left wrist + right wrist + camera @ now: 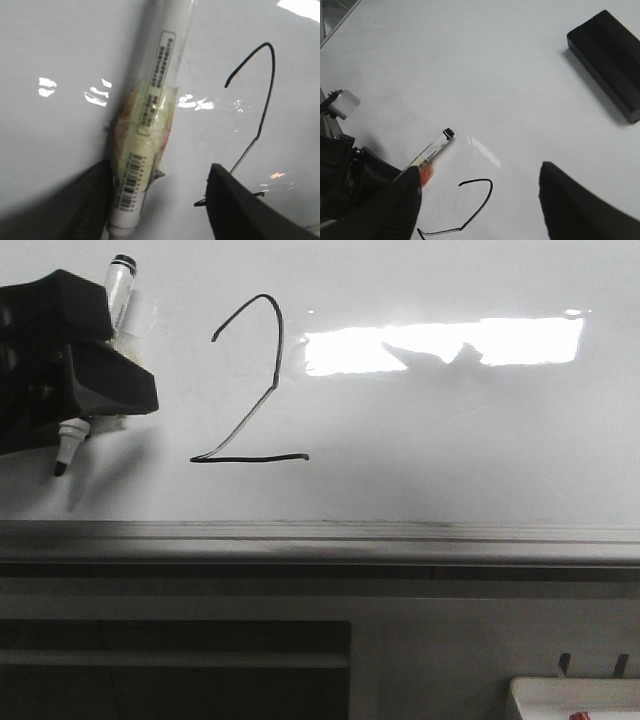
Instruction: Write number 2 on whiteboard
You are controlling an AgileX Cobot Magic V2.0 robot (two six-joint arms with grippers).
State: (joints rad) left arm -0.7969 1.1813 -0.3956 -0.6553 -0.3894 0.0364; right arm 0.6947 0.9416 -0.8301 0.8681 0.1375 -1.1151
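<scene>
The number 2 [250,458] is drawn in thin black line on the glossy whiteboard [450,440]; it also shows in the left wrist view [273,75] and the right wrist view [492,186]. The marker [122,290], a clear-and-white pen with taped labels, lies left of the digit with its black tip toward the rail. My left gripper [159,172] is open around it; the marker [155,100] rests against one finger, with a wide gap to the other. My right gripper [480,172] is open and empty above the digit, and the marker [432,147] shows there too.
A black eraser block [610,60] lies on the board far from the digit. The grey edge rail [320,535] runs along the board's near side. A small white tray [570,695] sits below it at the right. A bright glare [440,345] lies right of the digit.
</scene>
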